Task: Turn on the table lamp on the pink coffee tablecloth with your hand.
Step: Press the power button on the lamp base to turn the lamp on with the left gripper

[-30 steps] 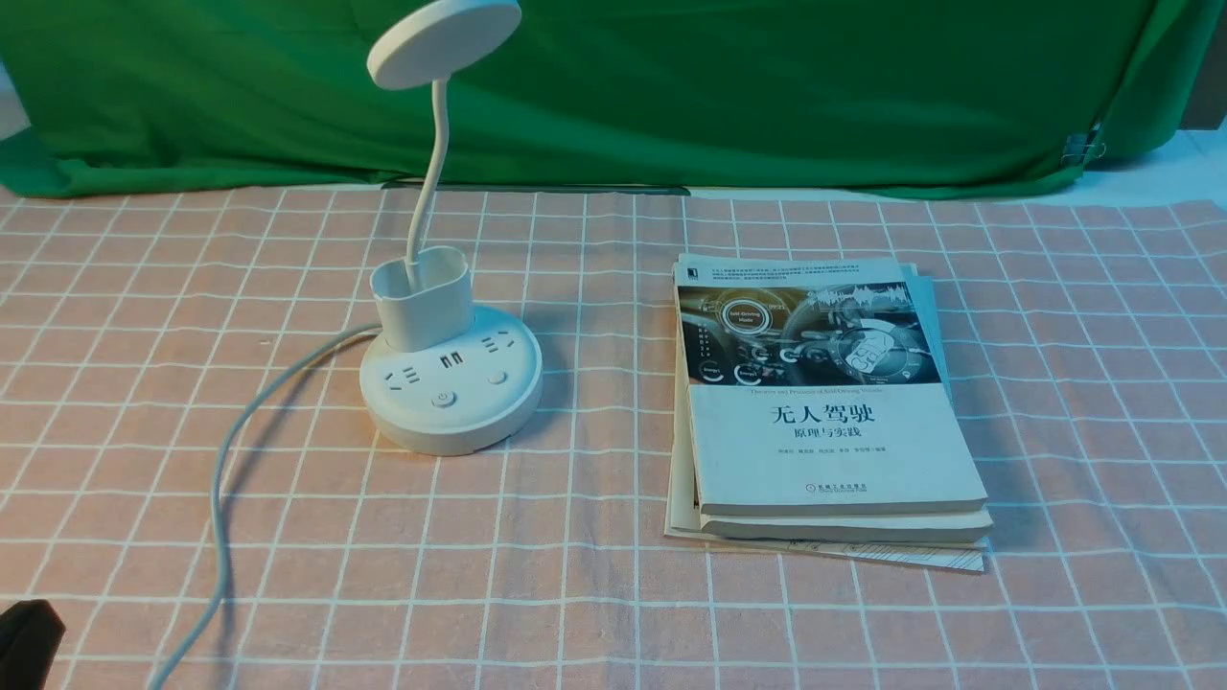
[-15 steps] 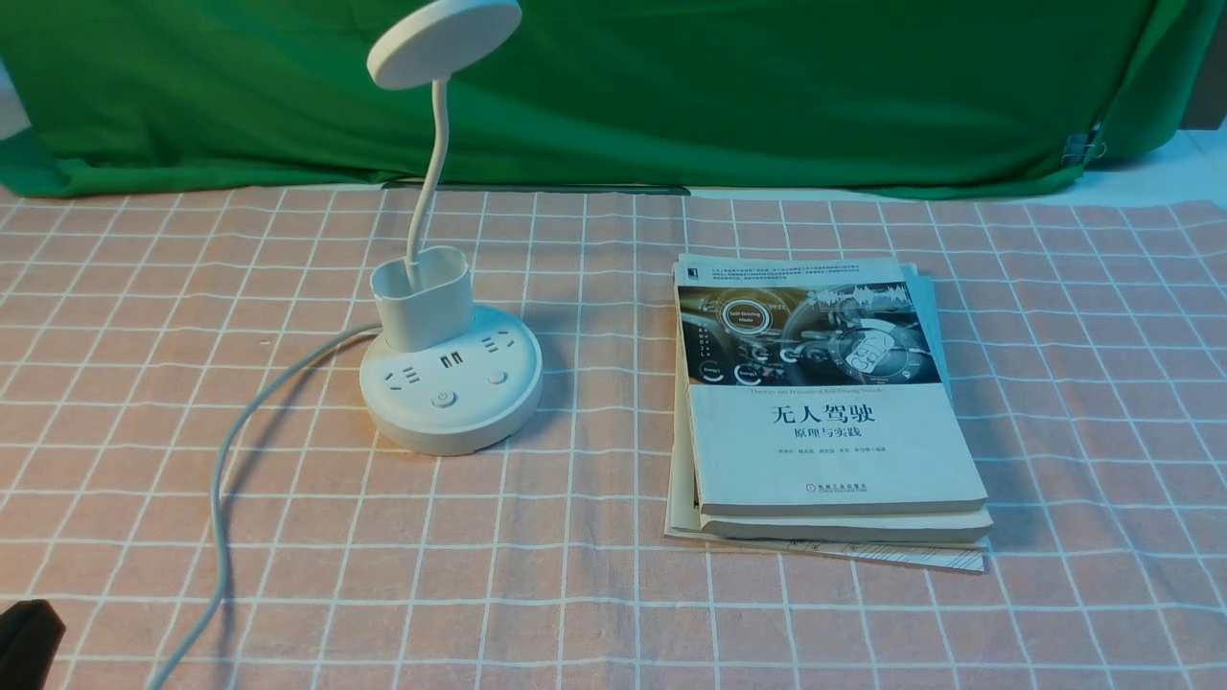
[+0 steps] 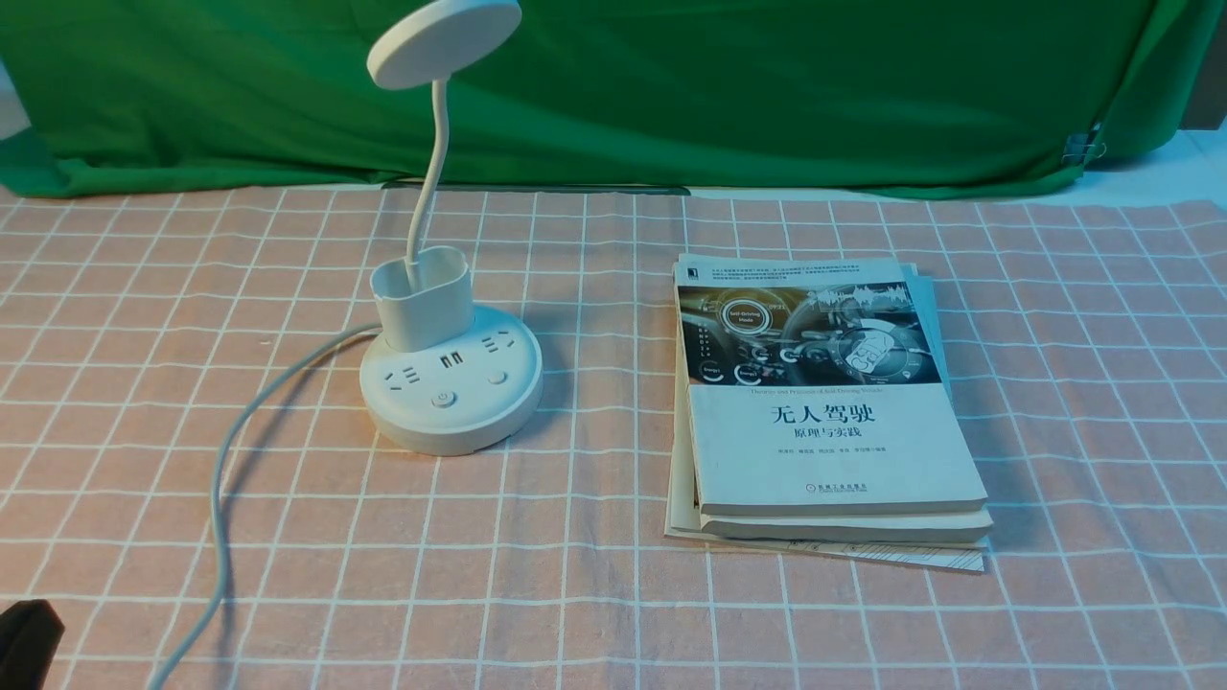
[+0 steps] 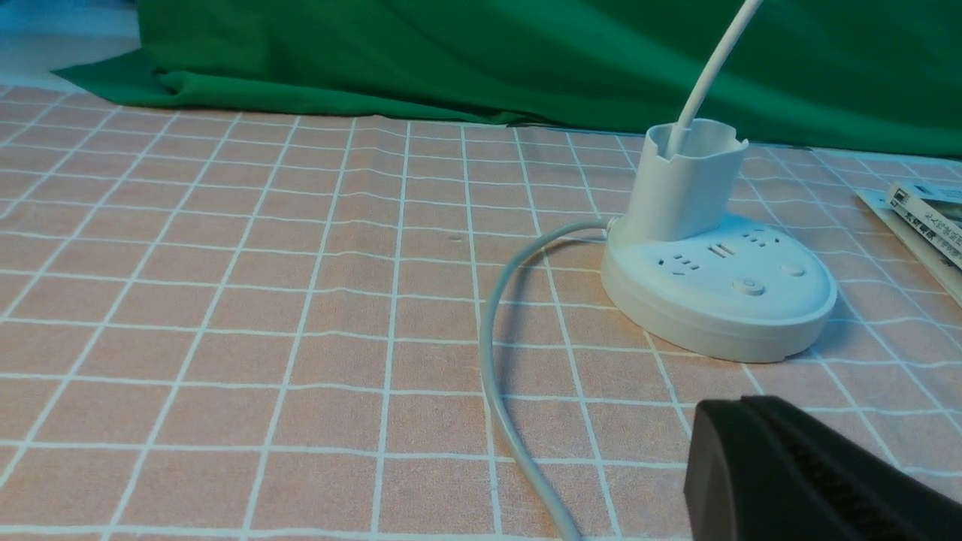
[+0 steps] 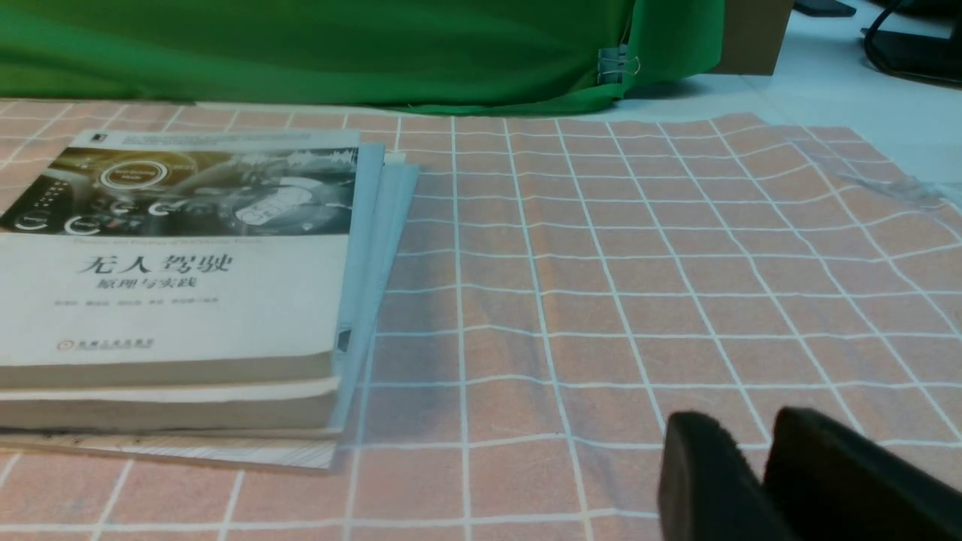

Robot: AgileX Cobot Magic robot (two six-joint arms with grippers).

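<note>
The white table lamp (image 3: 451, 383) stands on the pink coffee tablecloth (image 3: 575, 575), left of centre, with its disc head (image 3: 443, 40) up on a bendy neck. No glow shows from the head. Its round base carries a power button (image 3: 443, 399) facing me. In the left wrist view the lamp (image 4: 718, 285) is ahead of my left gripper (image 4: 744, 406), which is shut and empty, a short way from the base. In the front view only a black corner of the left gripper (image 3: 27, 637) shows at the lower left. My right gripper (image 5: 740, 424) is part open and empty, low over bare cloth, right of the books.
A stack of books (image 3: 824, 412) lies right of the lamp; it also shows in the right wrist view (image 5: 173, 270). The lamp's white cord (image 3: 219, 498) curves from the base toward the front left edge. A green backdrop cloth (image 3: 767, 86) hangs along the far side.
</note>
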